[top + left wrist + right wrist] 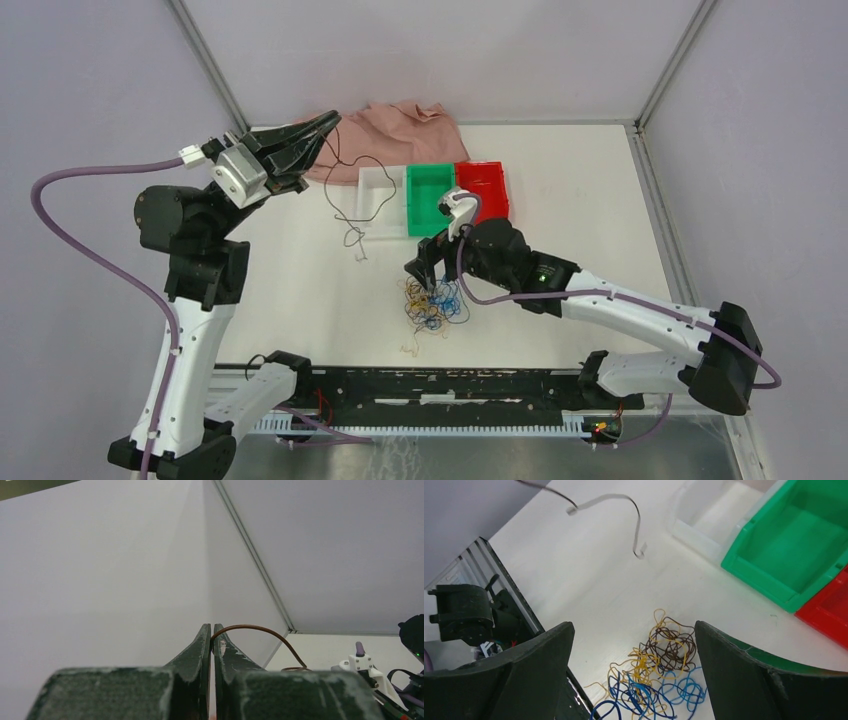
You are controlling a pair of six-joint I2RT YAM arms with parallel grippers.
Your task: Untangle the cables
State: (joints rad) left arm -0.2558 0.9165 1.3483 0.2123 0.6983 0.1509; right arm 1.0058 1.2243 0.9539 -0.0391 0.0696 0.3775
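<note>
Separation underway: left end effector (211,632) grips raised brown strand (252,626); right end effector (425,274), released, should pin tangle (658,680) next.

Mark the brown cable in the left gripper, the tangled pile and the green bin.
brown cable (255,627), left wrist view, top of its arc.
tangled pile (659,675), right wrist view, its middle.
green bin (759,582), right wrist view, near outer wall.

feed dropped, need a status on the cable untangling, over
Left gripper raised, shut on brown strand, its tail apart from the tangle. Right gripper open above the tangle. Nothing in the way.
</note>
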